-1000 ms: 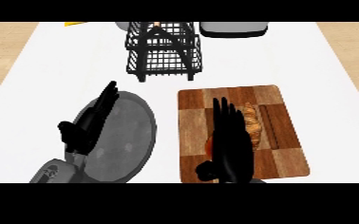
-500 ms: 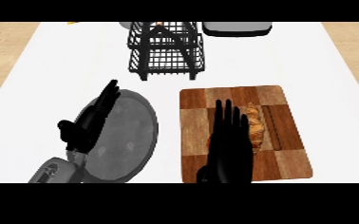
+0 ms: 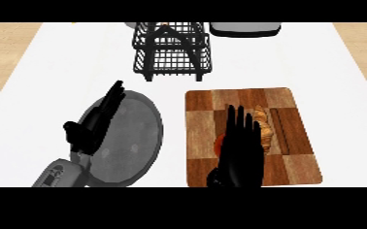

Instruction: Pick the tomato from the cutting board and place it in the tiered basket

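Note:
On the wooden cutting board [image 3: 287, 170] a red tomato [image 3: 219, 144] shows only as a sliver at the left edge of my right hand [image 3: 238, 151]. That hand lies over the board with its fingers straight, pointing away from me, and hides most of the tomato. A croissant [image 3: 265, 132] lies just right of the hand. The black wire tiered basket [image 3: 171, 51] stands at the back of the counter. My left hand [image 3: 91, 123] stays open on edge over a grey pan.
A large grey round pan [image 3: 129, 140] lies left of the board, its handle end [image 3: 54, 174] at the lower left. A grey appliance [image 3: 243, 28] sits behind the basket at the back right. White counter [image 3: 72, 58] stretches between basket and board.
The view has shifted slightly; my right hand has edged right over the board, covering a little less of the tomato. The left hand has stayed where it was.

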Robot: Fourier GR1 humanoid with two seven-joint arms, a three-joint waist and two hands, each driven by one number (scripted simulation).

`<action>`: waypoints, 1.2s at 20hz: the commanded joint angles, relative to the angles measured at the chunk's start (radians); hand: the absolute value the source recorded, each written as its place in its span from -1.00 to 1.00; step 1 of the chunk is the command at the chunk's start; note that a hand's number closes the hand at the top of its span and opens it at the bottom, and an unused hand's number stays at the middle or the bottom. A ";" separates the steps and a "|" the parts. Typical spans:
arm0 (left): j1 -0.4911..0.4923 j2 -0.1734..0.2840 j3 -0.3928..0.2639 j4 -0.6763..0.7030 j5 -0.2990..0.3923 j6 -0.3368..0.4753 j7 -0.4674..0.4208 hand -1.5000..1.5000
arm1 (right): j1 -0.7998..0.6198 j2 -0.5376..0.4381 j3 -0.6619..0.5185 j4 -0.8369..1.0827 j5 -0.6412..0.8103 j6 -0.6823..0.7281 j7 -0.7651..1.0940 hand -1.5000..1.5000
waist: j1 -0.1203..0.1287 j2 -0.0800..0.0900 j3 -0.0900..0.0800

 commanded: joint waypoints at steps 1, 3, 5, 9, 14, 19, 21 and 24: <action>-0.009 0.006 0.037 0.033 0.017 -0.032 -0.003 0.00 | 0.036 0.018 0.004 0.046 0.022 -0.035 0.180 -1.00 | 0.002 0.002 0.000; -0.023 -0.005 0.018 0.004 -0.011 -0.012 0.018 0.00 | 0.045 0.018 -0.029 0.052 0.030 -0.041 0.163 -1.00 | 0.002 0.001 0.001; -0.014 -0.009 0.022 -0.008 -0.005 -0.015 0.038 0.00 | 0.077 0.018 -0.102 -0.003 0.030 0.029 0.104 -1.00 | -0.001 0.000 0.001; 0.046 0.003 0.015 -0.071 -0.035 -0.024 0.026 0.00 | 0.110 0.018 -0.062 0.050 0.036 -0.061 0.096 -1.00 | 0.009 -0.001 0.001; 0.009 -0.057 0.031 0.019 -0.063 -0.035 -0.003 0.00 | 0.145 0.018 -0.067 0.129 0.038 -0.128 0.028 -1.00 | 0.002 0.002 0.001; 0.036 -0.067 0.059 -0.023 -0.076 -0.046 0.016 0.00 | 0.039 0.019 -0.049 0.188 -0.023 -0.132 0.085 -1.00 | 0.009 0.001 0.001; 0.066 -0.060 0.049 -0.066 -0.092 -0.044 0.030 0.00 | 0.069 0.019 -0.016 0.234 -0.024 -0.236 0.060 -1.00 | 0.012 0.001 0.001; 0.034 -0.048 0.082 -0.045 -0.079 -0.083 0.041 0.00 | 0.097 0.016 -0.104 0.143 0.044 -0.252 -0.139 1.00 | 0.004 0.000 0.001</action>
